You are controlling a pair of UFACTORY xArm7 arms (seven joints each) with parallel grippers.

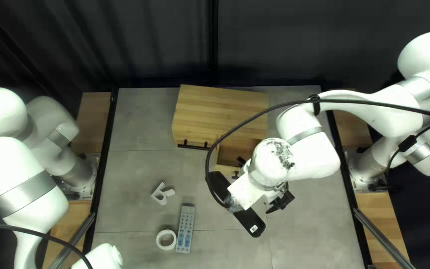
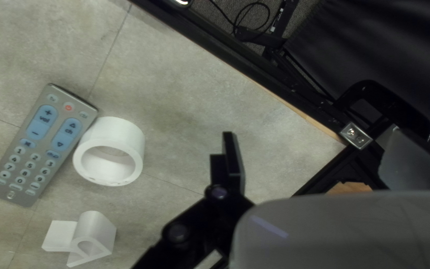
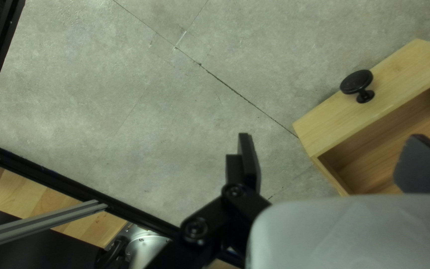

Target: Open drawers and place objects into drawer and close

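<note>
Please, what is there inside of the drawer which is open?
Inside the open drawer, only bare wood can be seen. The rest I cannot tell: a finger of my right gripper covers part in the right wrist view, my right arm in the top left view.

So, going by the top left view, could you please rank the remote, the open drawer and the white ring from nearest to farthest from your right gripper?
1. Open drawer, just by the right gripper.
2. Remote, off to the left.
3. White ring, just beyond the remote.
</note>
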